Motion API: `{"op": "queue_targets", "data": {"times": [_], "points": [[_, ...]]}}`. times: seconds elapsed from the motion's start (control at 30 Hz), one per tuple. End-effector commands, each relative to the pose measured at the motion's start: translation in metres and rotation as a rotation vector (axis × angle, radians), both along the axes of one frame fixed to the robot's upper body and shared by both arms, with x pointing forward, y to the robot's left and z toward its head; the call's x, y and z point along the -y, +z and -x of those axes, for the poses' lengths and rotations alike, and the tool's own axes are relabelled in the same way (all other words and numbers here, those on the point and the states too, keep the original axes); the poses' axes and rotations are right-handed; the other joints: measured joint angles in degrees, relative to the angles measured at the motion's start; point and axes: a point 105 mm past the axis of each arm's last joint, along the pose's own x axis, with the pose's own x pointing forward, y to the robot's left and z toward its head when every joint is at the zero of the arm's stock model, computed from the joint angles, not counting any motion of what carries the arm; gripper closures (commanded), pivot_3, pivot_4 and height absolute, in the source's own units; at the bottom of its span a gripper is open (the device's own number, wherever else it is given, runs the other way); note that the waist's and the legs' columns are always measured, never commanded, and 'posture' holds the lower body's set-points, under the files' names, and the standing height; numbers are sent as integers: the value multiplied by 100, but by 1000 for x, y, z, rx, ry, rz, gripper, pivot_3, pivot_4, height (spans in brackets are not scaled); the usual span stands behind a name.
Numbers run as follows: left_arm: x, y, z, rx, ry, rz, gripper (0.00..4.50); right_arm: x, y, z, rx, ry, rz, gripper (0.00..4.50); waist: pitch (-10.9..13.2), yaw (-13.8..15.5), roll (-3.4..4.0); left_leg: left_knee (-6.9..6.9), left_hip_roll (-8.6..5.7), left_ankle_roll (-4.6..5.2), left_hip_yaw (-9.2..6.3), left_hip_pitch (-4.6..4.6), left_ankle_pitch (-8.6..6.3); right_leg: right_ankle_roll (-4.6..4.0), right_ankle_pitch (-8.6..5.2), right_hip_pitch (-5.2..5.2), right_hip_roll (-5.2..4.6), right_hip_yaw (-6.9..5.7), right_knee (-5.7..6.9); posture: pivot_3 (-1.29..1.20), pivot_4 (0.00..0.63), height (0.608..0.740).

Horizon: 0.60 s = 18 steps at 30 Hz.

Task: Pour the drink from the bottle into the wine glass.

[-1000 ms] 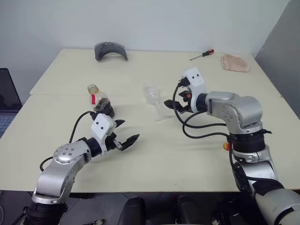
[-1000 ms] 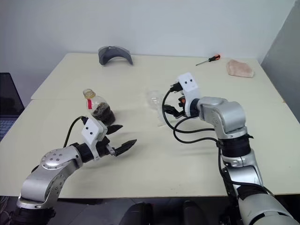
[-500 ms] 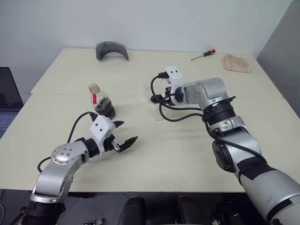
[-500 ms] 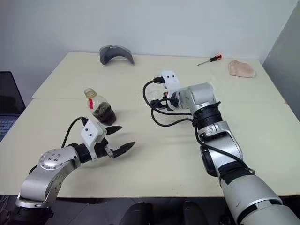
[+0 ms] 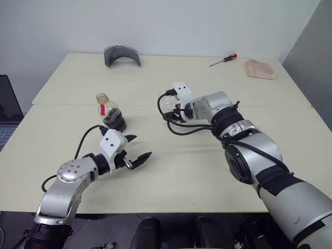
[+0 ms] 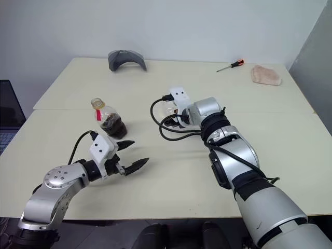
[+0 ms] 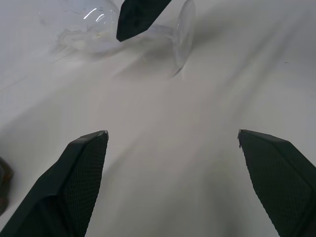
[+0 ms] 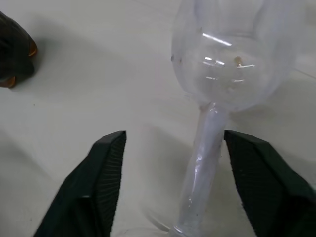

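Left eye view: no pouring yet. Centre left of frame, the bottle [image 5: 110, 111] upright on the table [image 5: 171, 171], the drink [image 5: 114, 122] dark in its base. Lower left, the left gripper [image 5: 141, 146] spread wide and empty, just short of the bottle. Centre of frame, the right gripper [image 5: 169, 107] down at the wine glass [image 5: 166, 103], largely covering it. Along the far edge, well apart: grey curved piece [image 5: 122, 54], screwdriver [image 5: 224, 59], cloth [image 5: 260, 69]; nothing between bottle and glass. Left wrist view: glass on its side, foot on edge, one black finger [image 7: 133, 17] of the other arm over the stem. Right wrist view: fingers parted either side of the stem, not yet clamped, gaps visible. Judged left to do: grasp and stand the glass, take the bottle, pour.
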Motion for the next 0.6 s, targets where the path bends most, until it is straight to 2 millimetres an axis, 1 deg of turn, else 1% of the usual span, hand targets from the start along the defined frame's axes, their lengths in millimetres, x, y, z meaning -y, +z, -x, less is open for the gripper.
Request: {"op": "queue_targets", "data": {"times": [0.03,0.17,0.2,0.23,0.3,0.37,0.47,0.53,0.57,0.6], "points": [[6,8,1,42,-22,-5,0,-6,10,-3,65,26,21,2389,0,0,1,0,0,0,0,0,0,0,0,0,0,-1,1,0,150,740],[8,8,0,46,-24,-8,0,-8,10,-6,113,23,60,3862,0,0,0,-1,1,0,-1,0,0,0,0,0,0,-1,1,0,150,740],[9,8,0,47,-25,-8,0,-9,13,-7,130,18,61,4168,0,0,1,0,1,0,-1,0,0,0,0,0,0,-1,1,0,150,740],[9,8,0,47,-26,-9,0,-10,16,-8,148,17,64,4369,0,0,0,0,1,0,-1,0,0,0,0,0,0,-1,1,0,150,740],[10,8,0,48,-27,-10,0,-9,20,-10,178,23,81,4383,1,0,1,0,1,0,-3,0,0,-1,0,0,0,-2,2,0,150,740],[10,9,0,48,-27,-11,0,-5,19,-11,195,49,116,4383,1,-1,1,0,1,-1,-3,0,0,-1,0,0,0,-2,2,0,150,740],[10,9,1,48,-28,-11,0,6,18,-14,219,80,171,4383,1,0,2,0,0,-1,-2,-1,0,-1,0,0,0,-2,0,0,150,740],[11,10,1,48,-31,-9,0,17,22,-16,262,144,224,4383,2,-1,2,-1,0,-1,-2,-2,0,-1,0,-1,0,-2,-2,0,150,740],[12,10,2,48,-34,-8,0,21,27,-18,317,197,275,4383,3,0,2,-1,0,-1,-2,-2,0,-1,0,-1,-1,-2,-3,0,150,740],[13,11,2,47,-38,-2,0,23,29,-15,317,255,287,4383,4,5,3,0,0,-1,-2,-3,0,-1,0,-1,0,-2,-4,0,150,740]]}}
